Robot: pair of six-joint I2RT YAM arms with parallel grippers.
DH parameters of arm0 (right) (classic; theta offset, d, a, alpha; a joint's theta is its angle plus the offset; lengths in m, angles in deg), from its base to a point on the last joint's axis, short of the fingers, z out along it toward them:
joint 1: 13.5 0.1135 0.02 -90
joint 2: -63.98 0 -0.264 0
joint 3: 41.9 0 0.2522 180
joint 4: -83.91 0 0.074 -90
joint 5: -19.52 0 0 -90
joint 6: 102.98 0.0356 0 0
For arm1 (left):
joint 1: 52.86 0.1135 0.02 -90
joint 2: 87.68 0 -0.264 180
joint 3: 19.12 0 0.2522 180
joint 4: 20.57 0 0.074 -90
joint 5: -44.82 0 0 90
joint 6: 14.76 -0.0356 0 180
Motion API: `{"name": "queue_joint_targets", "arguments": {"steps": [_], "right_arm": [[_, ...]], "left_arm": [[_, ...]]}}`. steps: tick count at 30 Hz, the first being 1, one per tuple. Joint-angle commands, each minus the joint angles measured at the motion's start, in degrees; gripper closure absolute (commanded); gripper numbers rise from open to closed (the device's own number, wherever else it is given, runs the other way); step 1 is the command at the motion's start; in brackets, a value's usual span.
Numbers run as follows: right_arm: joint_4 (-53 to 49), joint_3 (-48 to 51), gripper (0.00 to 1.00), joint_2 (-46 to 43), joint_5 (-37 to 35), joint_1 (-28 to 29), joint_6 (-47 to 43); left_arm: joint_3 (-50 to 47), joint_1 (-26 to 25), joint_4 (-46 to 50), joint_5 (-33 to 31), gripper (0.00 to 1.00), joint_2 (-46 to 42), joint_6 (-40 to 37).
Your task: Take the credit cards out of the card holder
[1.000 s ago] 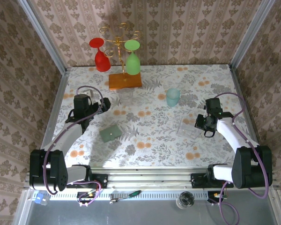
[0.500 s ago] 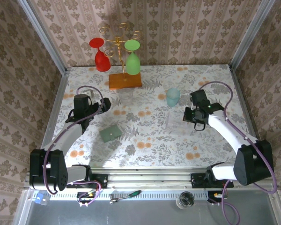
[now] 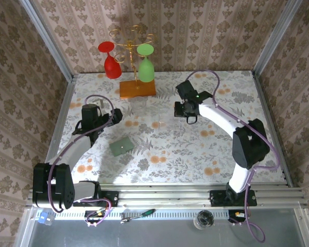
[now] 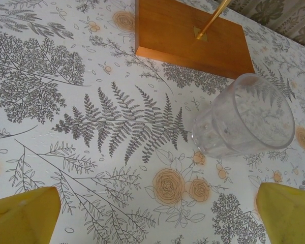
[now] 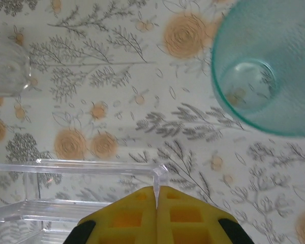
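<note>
I see the card holder (image 3: pixel 122 146) closed, edges skewed, on the floral table (image 3: pixel 170 154); left tool (image 4: pixel 157 213) wide, right tool (image 5: pixel 156 203) pinching a clear box (image 5: pixel 66 165).

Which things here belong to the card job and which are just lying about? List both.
Job: dark grey-green square card holder, folded shut.

Lying about: clear plastic box, clamped in the right pincer; translucent teal cup; clear glass tumbler; orange-brown wooden slab; red hanging goblet; green hanging goblet.
</note>
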Motion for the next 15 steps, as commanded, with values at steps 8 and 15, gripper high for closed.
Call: {"name": "queue_joint_targets", "arguments": {"steps": [8, 15], "right_arm": [[-7.19, -18.32, 0.99, 14.59, -2.00, 0.28, -2.08], [-10.19, -26.33, 0.99, 21.67, -4.07, 0.16, -3.08]], "left_arm": [[-0.96, -0.23, 1.90, 2.05, 0.00, 2.12, 1.62], [-0.63, -0.23, 2.34, 2.50, 0.00, 3.15, 1.95]]}}
